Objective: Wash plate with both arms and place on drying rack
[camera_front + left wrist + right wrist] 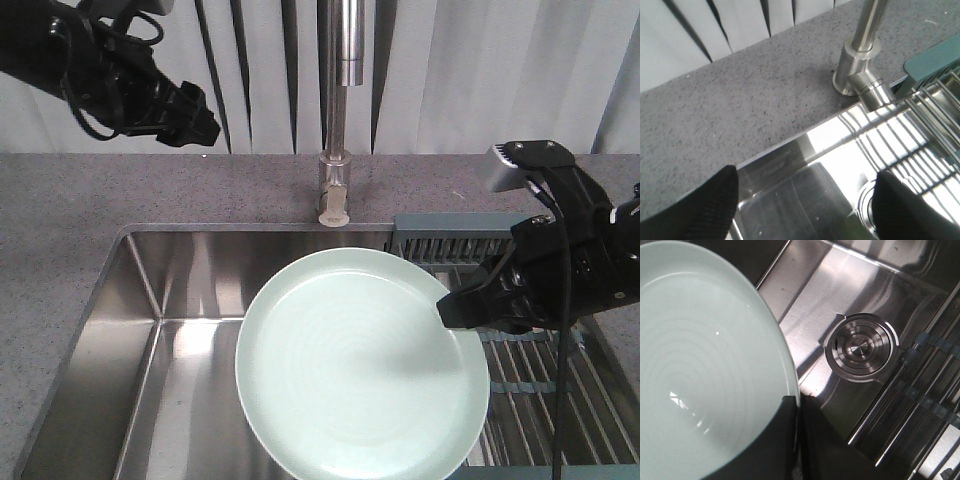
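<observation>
So the right fingers [771, 452] are clamped on the plate [360, 365] at its right rim, one on top of the face and one underneath. The plate hangs over the sink [150, 300], out in front of the tap [340, 110] and off the basin floor, with the drain [862, 347] showing below its edge. The left fingers [710, 200] are spread wide with nothing between them, up above the tabletop [740, 100] behind the sink and well apart from the plate. My read is that this is the wash step, before the second arm joins in. To do it well I'd bring the left arm down to the free left rim and go around the tap, not past its neck. A single rim pinch on smooth glaze looks slippery once wet, so I wouldn't push hard against it. I'd tip the plate a bit so water runs into the sink, and hold it clear of the rack [530, 390] rods until it's washed.
</observation>
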`<state>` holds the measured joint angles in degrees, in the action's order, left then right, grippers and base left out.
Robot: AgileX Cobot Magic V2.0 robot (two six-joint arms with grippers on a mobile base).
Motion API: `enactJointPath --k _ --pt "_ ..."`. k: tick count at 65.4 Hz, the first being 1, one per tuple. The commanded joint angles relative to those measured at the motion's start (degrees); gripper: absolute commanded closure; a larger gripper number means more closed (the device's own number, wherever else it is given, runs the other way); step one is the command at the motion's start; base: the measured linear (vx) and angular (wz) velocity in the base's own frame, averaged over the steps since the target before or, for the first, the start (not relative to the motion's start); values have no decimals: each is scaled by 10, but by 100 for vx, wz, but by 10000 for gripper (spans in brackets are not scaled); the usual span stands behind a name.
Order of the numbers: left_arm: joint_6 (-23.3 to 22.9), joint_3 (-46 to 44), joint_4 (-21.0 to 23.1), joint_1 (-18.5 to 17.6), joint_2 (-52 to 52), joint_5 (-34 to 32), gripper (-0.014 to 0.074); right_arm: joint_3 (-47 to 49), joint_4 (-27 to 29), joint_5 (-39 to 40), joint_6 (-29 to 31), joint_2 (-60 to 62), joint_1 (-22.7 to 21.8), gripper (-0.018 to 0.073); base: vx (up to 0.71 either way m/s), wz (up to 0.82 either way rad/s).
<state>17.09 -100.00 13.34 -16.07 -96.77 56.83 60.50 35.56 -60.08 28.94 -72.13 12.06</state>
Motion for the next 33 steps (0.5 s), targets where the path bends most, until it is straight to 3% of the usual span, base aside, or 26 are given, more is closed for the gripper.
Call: enactJointPath --k 1,15,33 --pt "-18 46 0 -3 66 -57 108 14 26 12 2 15 -2 561 0 0" --pt "-62 199 -20 -2 148 -138 107 14 26 12 2 15 -2 561 0 0" --pt "-171 356 -71 11 241 -206 107 14 26 12 2 15 -2 561 0 0"
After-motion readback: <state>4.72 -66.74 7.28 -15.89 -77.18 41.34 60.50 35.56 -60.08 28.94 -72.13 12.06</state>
